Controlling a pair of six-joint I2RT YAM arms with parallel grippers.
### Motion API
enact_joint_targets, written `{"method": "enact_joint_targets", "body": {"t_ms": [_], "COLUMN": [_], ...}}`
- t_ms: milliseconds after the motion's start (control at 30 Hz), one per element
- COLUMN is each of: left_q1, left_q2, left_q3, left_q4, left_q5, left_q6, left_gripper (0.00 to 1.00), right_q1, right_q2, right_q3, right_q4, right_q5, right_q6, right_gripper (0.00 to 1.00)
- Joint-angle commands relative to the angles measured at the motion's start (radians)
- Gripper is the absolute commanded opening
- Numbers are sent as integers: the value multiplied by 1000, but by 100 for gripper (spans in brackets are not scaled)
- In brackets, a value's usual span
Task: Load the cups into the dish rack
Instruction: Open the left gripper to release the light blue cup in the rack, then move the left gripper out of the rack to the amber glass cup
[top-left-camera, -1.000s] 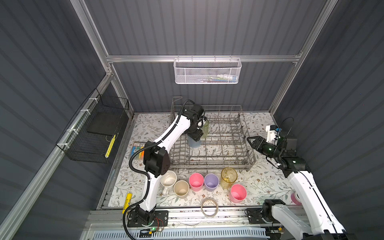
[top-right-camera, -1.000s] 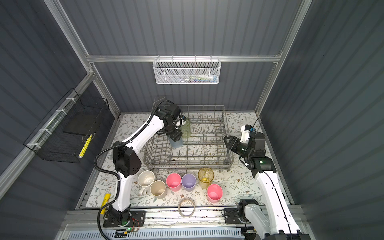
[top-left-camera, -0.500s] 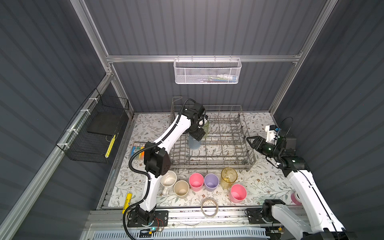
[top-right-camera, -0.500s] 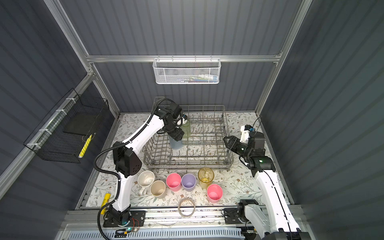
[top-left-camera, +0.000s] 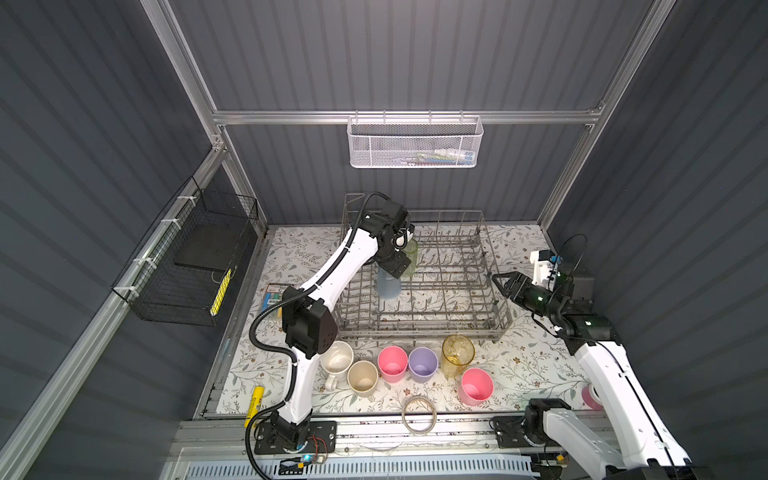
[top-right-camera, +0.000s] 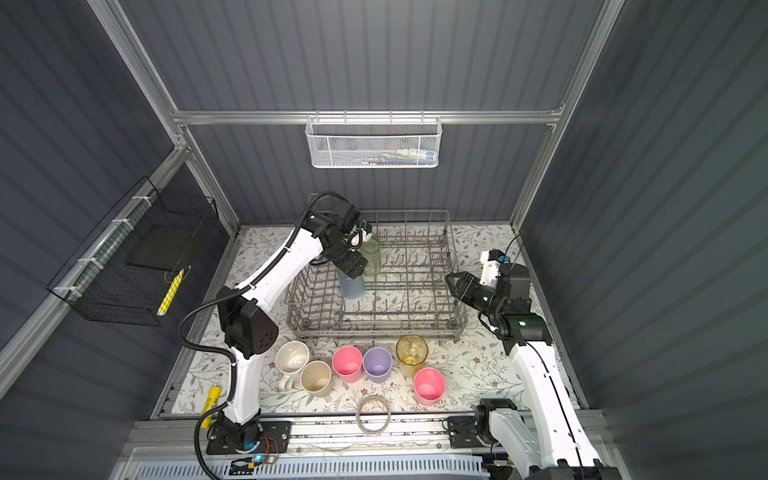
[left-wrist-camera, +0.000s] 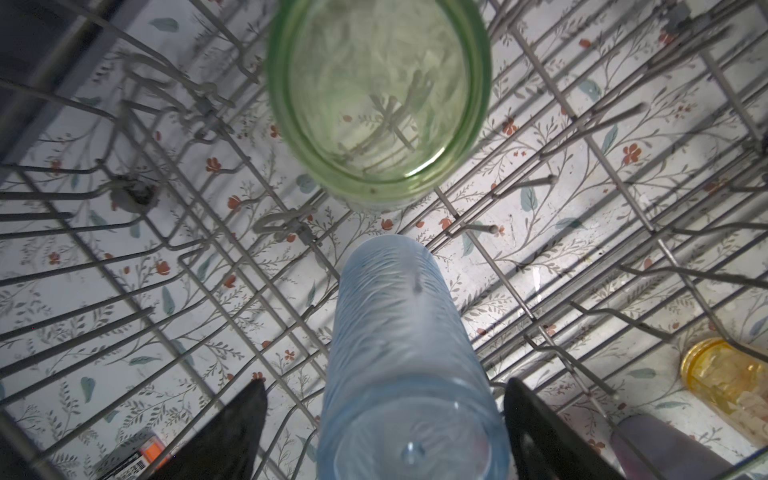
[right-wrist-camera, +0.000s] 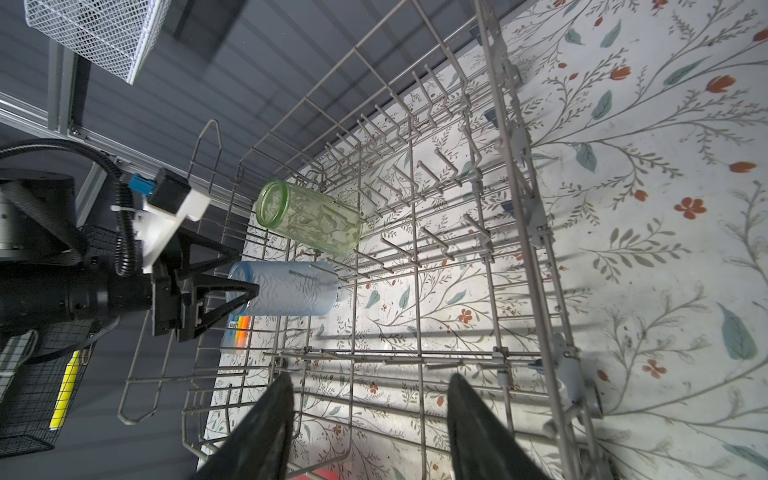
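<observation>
1. The dish rack (top-left-camera: 419, 330) sits on the back half of the table (top-left-camera: 523, 374), about midway between its left and right edges
2. Two cups are in the rack, toward its back left corner. The green tumbler (left-wrist-camera: 378, 95) is farther back and the blue tumbler (left-wrist-camera: 399, 324) is just in front of it, near but apart
3. The blue tumbler stands base up over a tine (right-wrist-camera: 303, 274), which shows through its wall in the right wrist view
4. The left gripper (right-wrist-camera: 249, 269) hangs over the blue tumbler's base, jaws wide, one finger on each side. In the left wrist view there is a clear gap on one side, and on the other side I cannot tell whether the finger touches
5. The right gripper (right-wrist-camera: 370, 376) hovers at the rack's right side, its tips about at the rim, jaws moderately apart with nothing between them
6. Six cups stand mouth up on the table between the rack's front side and the table's front edge. From left to right, in a loose row, they are the white mug (top-left-camera: 337, 359), beige cup (top-left-camera: 362, 376), pink cup (top-left-camera: 392, 363), lilac cup (top-left-camera: 422, 363) and amber tumbler (top-left-camera: 458, 355)
7. The second pink cup (top-left-camera: 476, 386) stands just beside the amber tumbler, nearer the front edge
8. A tape ring (top-left-camera: 419, 415) lies flat at the table's front edge, in front of the lilac cup
</observation>
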Motion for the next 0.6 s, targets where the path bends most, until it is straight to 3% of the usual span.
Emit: {"method": "enact_joint_targets", "body": {"t_ms": [0,167,267,367,567], "left_q1": [-6,-4,-4,-5,-26], "left_q2": [-118,-188,-245,-332,-556], "left_q3": [-32,-79,-130,-231,-524], "left_q4": [75,155,235,343,638], "left_q5": [-40,-67,-42,98,480], "left_q6": [-25,-51,-67,-66,-40], "left_gripper": [92,94,93,91,85], "right_q1": [-3,17,96,178,178], "right_q2": [-30,-59,-77,-100,-149], "right_q3": [4,40,85,114,73], "right_q4": [13,-67,-167,-260,-273], "right_q5": [-26,-27,12,117,224], "right_q6": [-35,-95,-182,-232,-204], "right_gripper": [59,59,59,59,59]}}
